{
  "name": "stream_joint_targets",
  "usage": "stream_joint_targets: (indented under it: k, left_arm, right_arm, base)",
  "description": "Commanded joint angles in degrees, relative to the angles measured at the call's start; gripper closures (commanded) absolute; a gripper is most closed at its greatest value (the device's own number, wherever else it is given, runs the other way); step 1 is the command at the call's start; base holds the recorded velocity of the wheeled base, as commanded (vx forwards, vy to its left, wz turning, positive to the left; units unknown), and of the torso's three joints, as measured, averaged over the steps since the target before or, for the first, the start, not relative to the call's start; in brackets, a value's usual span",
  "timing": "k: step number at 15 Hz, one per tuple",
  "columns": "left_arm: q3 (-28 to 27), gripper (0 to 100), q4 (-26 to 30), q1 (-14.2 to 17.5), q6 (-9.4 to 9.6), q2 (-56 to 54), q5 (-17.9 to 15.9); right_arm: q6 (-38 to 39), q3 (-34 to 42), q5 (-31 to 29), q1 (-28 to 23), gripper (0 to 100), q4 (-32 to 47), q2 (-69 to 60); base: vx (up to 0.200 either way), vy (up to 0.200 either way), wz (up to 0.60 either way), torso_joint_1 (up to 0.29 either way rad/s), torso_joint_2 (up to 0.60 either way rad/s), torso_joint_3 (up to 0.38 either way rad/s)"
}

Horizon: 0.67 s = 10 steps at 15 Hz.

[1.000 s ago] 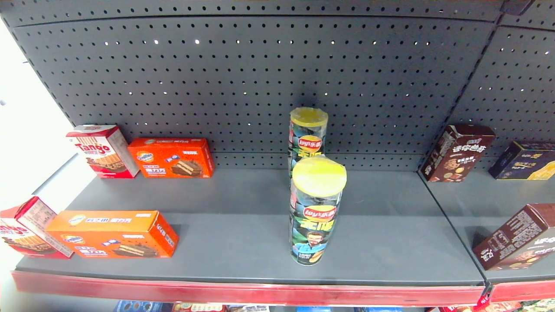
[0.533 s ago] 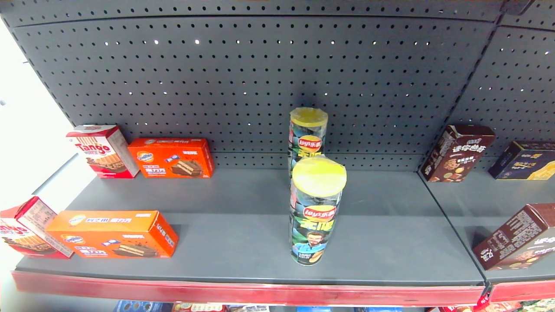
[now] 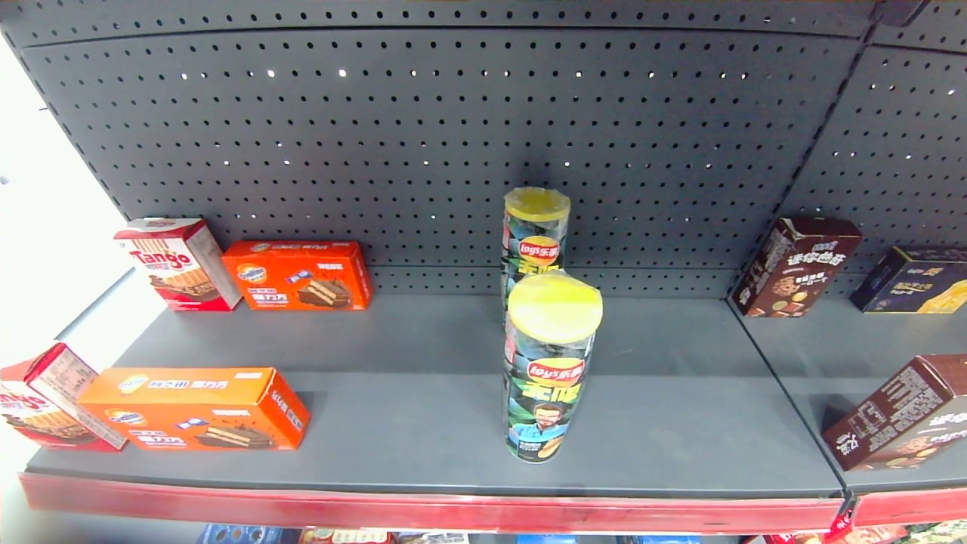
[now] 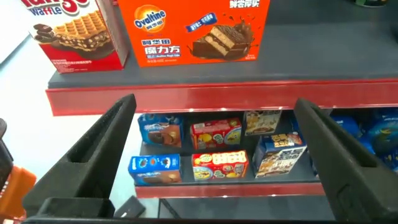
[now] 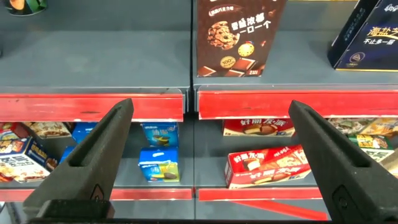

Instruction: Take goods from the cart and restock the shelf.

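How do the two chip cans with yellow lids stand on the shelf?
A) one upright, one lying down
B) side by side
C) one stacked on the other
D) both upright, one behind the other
D: in the head view the front can stands upright toward the edge of the shelf, and the rear can stands upright behind it, near the pegboard wall.

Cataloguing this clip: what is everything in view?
chip cans: 2, yellow-lidded, mid shelf, one behind other
orange boxes: 2, orange, left side, front and back
wafer boxes: 2, red-white, far left, front and back
cookie boxes: 2, brown, right bay, front and back
dark blue box: 1, right bay, back
shelf: 1, grey, red lip
lower-shelf boxes: several, blue and red, below lip
left gripper: 1, black, open, before shelf lip
right gripper: 1, black, open, before shelf lip
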Motion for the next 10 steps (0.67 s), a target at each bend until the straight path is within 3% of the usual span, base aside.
stream_joint_targets:
  k: [1,10]
  left_arm:
    - [-0.06,0,-0.01,0.02,-0.12,0.07,0.14]
    - [0.02,0,-0.01,0.02,-0.12,0.07,0.22]
  right_arm:
    - [-0.03,0.0,-0.04,-0.01,0,-0.02,0.0]
    - [-0.03,0.0,0.05,-0.09,0,-0.02,0.0]
  base:
    - [0.0,0.0,0.0,0.0,0.0,0.0]
    - [0.0,0.0,0.0,0.0,0.0,0.0]
